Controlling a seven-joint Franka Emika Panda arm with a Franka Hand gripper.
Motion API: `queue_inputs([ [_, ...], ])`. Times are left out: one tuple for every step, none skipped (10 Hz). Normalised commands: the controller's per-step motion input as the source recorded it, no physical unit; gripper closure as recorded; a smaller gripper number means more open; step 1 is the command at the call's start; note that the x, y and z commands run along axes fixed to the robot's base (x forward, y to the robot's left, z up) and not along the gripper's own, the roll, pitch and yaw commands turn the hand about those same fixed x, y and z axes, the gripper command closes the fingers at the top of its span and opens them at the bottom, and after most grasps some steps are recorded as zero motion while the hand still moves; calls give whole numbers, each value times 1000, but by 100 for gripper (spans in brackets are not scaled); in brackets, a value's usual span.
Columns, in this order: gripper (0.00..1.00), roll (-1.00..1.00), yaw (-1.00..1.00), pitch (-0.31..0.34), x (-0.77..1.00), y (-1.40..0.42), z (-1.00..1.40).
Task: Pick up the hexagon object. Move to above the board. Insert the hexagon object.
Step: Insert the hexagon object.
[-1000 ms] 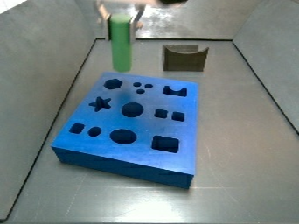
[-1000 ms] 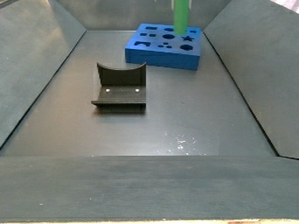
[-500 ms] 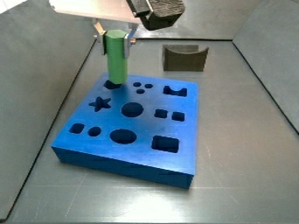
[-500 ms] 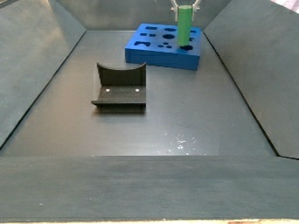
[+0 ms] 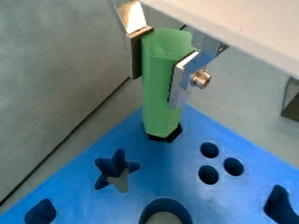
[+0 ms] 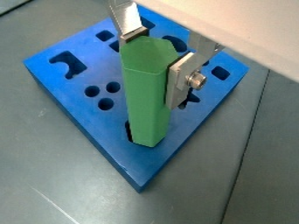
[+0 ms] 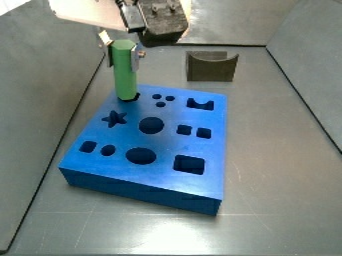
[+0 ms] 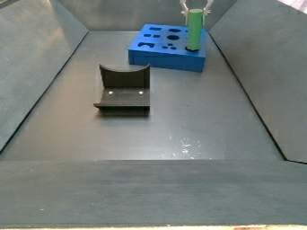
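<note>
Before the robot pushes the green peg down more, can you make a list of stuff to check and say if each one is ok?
1. Gripper shut on the hexagon object: ok, the silver fingers press its sides in both wrist views.
2. Peg upright: ok, it stands straight in both side views.
3. Peg tip in the hexagon hole at the corner of the board: not yet, its lower end is still above the dark opening.
4. Peg's flat sides lined up with the hole: cannot tell, the peg hides the edges.
5. Peg fully down: not ok, all of it is above the board.
6. Fixture out of the way: ok, it is apart from the board.
</note>
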Motion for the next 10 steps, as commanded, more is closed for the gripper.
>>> queue_inputs([
  [100, 0, 71, 0, 0, 0, -11],
  [100, 49, 9, 51, 0, 0, -54],
  [100, 0, 480, 43, 66, 177, -191],
  [100, -94, 451, 0, 46, 103, -163],
  [100, 0, 306, 26, 51, 3, -109],
  [100, 0, 129, 0, 0, -9, 0],
  [100, 0, 0, 0, 0, -60, 0],
  [100, 257, -229, 0, 14, -391, -177],
  [100, 294, -117, 40, 80, -514, -163],
  [100, 0, 0, 0, 66, -200, -37],
])
